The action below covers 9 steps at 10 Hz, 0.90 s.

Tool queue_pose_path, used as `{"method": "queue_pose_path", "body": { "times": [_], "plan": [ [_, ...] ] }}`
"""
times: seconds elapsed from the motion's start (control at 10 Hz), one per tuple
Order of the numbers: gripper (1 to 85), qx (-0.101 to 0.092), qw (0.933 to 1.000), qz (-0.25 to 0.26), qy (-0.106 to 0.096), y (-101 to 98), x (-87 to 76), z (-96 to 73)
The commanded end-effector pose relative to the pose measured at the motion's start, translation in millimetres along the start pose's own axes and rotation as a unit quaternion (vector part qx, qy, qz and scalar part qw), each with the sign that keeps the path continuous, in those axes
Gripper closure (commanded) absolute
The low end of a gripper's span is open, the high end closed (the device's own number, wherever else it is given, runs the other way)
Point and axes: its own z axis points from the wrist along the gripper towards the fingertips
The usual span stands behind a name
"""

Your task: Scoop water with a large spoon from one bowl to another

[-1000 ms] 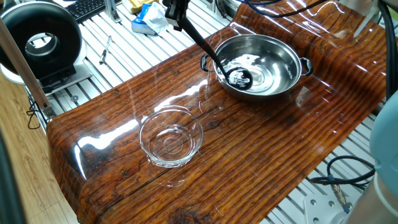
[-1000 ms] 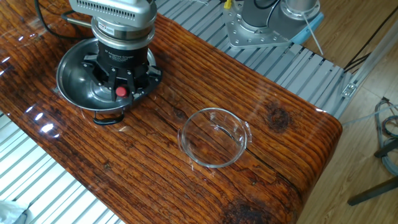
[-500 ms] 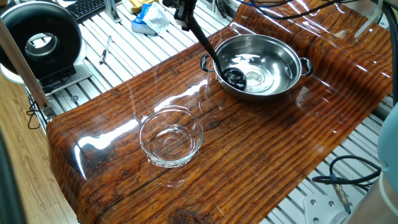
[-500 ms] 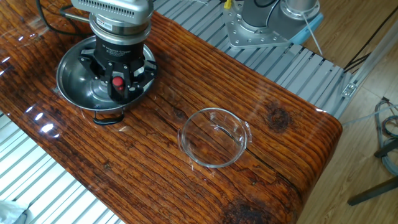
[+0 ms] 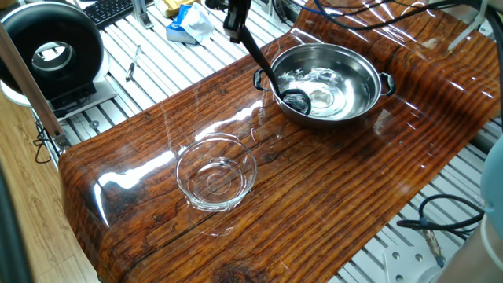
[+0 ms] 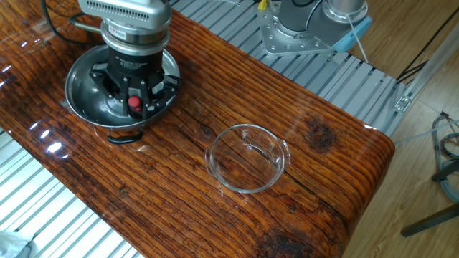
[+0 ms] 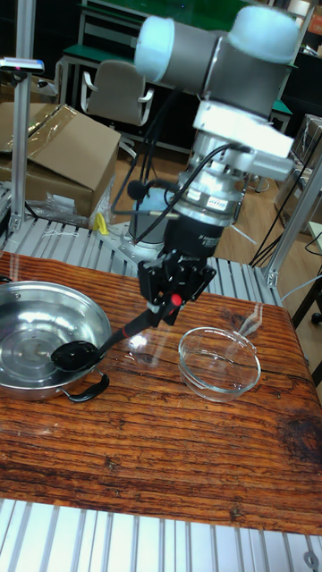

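Tall fixed view: the wooden table (image 7: 161, 456) carries both vessels side by side but apart, so a short carry is allowed. The steel bowl (image 7: 27, 335) holds the water (image 5: 334, 93). The glass bowl (image 7: 220, 359) waits empty. The gripper (image 7: 172, 299) is clamped on the ladle (image 7: 98, 344), whose handle slants so that the scoop rests inside the steel bowl.

In the other fixed view the gripper (image 6: 134, 97) covered most of the steel bowl (image 6: 77, 89); ladle and water hidden there. In one fixed view the gripper (image 5: 236, 17) was cut off by the top edge, fingers unclear. In the tall fixed view the steel bowl (image 7: 40, 323) was cropped at the left edge. Water level in the ladle scoop (image 5: 295, 100) too small to tell. Glass bowl (image 5: 216, 173) could be seen to be empty.
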Motion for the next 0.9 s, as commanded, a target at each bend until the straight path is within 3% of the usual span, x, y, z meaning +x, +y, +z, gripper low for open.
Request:
{"method": "queue_pose_path", "body": {
  "times": [0.0,0.1,0.3,0.8],
  "plan": [
    [84.7,-0.008,0.9996,-0.002,-0.025,-3.6,-0.4,17.8],
    [84.7,-0.005,0.9994,-0.007,-0.035,-5.7,-4.3,19.5],
    [84.7,-0.017,0.9975,-0.008,-0.068,-0.2,-20.2,21.1],
    [84.7,-0.015,0.9936,-0.036,-0.106,-2.7,-35.1,29.3]
  ]
}}
